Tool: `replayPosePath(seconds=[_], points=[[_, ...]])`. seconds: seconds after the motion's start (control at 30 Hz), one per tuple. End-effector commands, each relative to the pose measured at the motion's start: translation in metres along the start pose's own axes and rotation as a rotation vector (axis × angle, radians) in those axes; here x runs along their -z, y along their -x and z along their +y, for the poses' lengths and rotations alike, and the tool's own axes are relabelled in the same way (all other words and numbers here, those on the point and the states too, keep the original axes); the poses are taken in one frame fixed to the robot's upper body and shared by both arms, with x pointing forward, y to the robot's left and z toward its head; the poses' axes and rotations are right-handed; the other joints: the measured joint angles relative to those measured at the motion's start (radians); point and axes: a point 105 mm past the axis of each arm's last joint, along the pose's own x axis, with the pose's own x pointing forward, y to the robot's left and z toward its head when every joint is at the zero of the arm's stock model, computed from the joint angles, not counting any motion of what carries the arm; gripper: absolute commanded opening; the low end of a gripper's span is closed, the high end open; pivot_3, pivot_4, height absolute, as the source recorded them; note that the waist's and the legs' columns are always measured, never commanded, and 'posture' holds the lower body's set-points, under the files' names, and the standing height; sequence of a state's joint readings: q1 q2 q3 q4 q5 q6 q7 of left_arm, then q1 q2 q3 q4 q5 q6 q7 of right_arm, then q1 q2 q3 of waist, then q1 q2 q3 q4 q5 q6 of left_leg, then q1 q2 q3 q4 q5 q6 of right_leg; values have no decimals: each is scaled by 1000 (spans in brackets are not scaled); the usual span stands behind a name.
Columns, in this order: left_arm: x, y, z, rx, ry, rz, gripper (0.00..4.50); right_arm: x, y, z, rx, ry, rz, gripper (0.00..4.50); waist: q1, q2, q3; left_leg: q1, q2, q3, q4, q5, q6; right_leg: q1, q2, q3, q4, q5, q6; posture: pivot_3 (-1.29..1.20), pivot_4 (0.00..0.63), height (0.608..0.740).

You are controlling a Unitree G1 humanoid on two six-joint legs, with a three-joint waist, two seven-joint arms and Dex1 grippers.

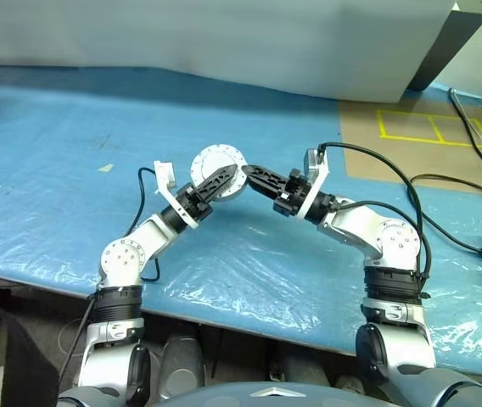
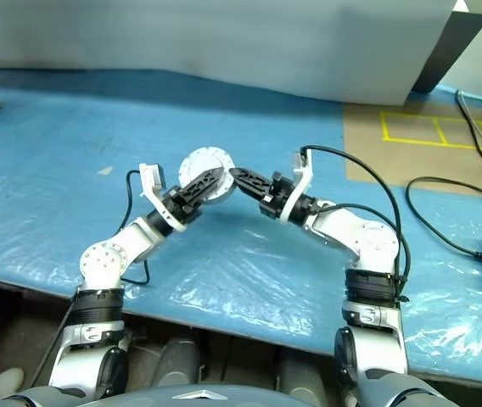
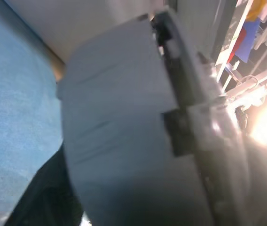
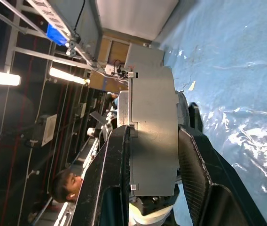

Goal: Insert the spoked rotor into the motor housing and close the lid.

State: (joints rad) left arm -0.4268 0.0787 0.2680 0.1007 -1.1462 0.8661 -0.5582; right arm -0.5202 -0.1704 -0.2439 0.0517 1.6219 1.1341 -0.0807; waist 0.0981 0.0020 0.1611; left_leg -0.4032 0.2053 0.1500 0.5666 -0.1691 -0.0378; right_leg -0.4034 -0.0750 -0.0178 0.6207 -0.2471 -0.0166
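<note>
Head views: above the bench [image 1: 71,170], which is covered in blue plastic sheet, both arms meet at a round grey motor housing [image 1: 217,163] held up off the surface. The right claw [image 1: 254,176] comes at the housing from the robot's right, its two black fingers reaching the housing's edge. The left claw [image 1: 222,182] comes from the robot's left, its fingers lying across the lower part of the housing's pale round face. Black cables [image 1: 445,203] trail over the bench on the right of the housing, past a patch of brown surface with yellow tape lines [image 1: 428,127].

Left wrist view: the housing [image 3: 124,141] sits very close, its grey side wall and stepped edge blurred. Whether the left claw's fingers press on it cannot be told.

Right wrist view: the right claw [image 4: 154,179] clamps the housing [image 4: 154,141] across its thickness, one black finger [image 4: 110,179] on each flat side. Beyond the housing a person [image 4: 65,186] is in the dim background.
</note>
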Motion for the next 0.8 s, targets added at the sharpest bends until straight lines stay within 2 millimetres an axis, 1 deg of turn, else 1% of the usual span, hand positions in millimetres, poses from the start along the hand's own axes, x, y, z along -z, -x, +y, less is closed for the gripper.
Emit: replayPosePath(seconds=[0.03,0.1,0.2,0.33,0.4,0.53,0.6,0.77,0.8], points=[[-15,1,-6,1,29,-53,2771,-3,0,25,-113,24,-14,1095,0,0,0,0,0,0,0,0,0,0,0,0,0,0,0,0,150,740],[-7,2,-9,1,70,-24,2664,-3,1,25,-110,24,-14,1095,0,0,0,0,0,-1,0,0,0,0,0,-1,0,0,0,0,150,740],[4,5,-13,7,119,27,2664,-3,0,25,-109,20,-15,1095,0,0,0,-1,0,-1,0,0,0,0,0,-1,0,0,0,0,150,740],[4,9,-9,-20,184,16,2543,-3,0,24,-109,4,-16,1095,1,0,0,-1,0,-1,0,0,0,0,0,-2,0,0,0,0,150,740],[7,9,-6,-44,209,33,2522,-3,-2,20,-80,5,-23,1095,1,0,0,0,0,-1,1,0,0,1,0,-2,0,0,0,0,150,740],[6,8,-9,-35,238,28,2522,-6,-3,18,-47,8,-48,1095,0,0,0,0,0,-1,2,0,0,1,0,-2,0,0,1,0,150,740],[8,7,-11,-31,236,38,2476,-8,-4,16,-32,8,-63,1095,0,0,0,0,0,-2,1,0,0,1,0,-2,0,0,1,0,150,740],[8,5,-1,-99,204,44,2465,-12,-4,18,-2,96,-90,1095,1,0,0,-1,0,-2,1,0,0,1,0,-2,-1,1,1,0,150,740],[7,4,-1,-101,203,38,2465,-12,-4,18,-5,96,-90,1435,0,0,0,-1,0,-2,1,0,0,1,0,-2,-1,1,1,0,150,740]])
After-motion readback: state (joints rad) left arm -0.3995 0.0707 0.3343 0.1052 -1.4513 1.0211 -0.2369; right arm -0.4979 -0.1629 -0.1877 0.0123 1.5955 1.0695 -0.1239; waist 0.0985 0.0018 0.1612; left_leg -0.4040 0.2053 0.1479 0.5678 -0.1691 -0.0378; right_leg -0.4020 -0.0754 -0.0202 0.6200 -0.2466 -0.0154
